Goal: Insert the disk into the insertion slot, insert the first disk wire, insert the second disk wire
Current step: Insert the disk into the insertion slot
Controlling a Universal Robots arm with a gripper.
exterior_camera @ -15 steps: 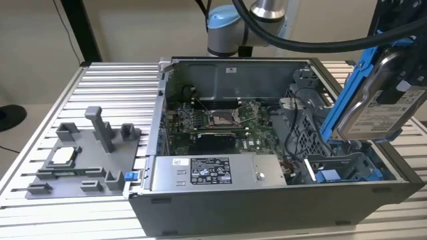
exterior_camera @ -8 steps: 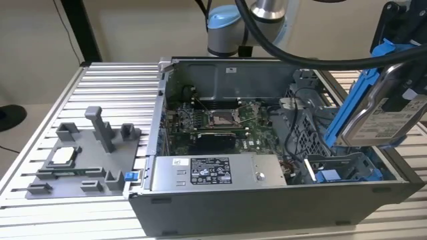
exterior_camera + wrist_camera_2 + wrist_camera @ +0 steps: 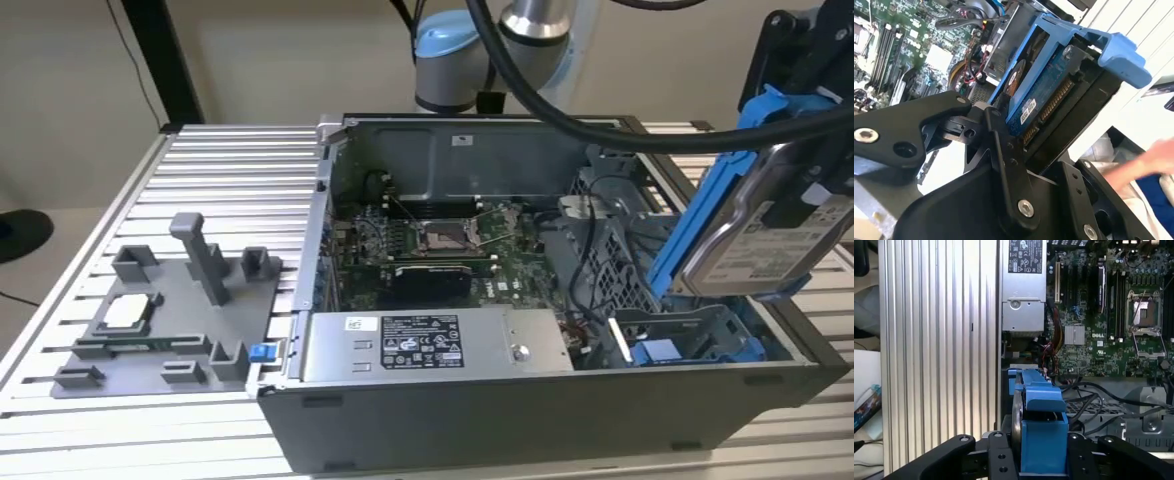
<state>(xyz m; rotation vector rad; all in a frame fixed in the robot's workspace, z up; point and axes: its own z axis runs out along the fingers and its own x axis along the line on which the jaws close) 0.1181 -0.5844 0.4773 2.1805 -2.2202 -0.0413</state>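
Disk (image 3: 767,240) in gripper (image 3: 1043,460), above insertion slot (image 3: 705,325)

**Where the disk (image 3: 771,235) and the insertion slot (image 3: 687,325) stand**

A flat silver drive with a white printed label, the disk is clipped in a bright blue plastic frame. It hangs steeply tilted, almost on edge, over the case's end at the exterior view's right. In the second wrist view its underside is a blue circuit board with gold connector contacts along one edge. A grey rectangular bay with a blue tab, the insertion slot lies below the disk, apart from it.
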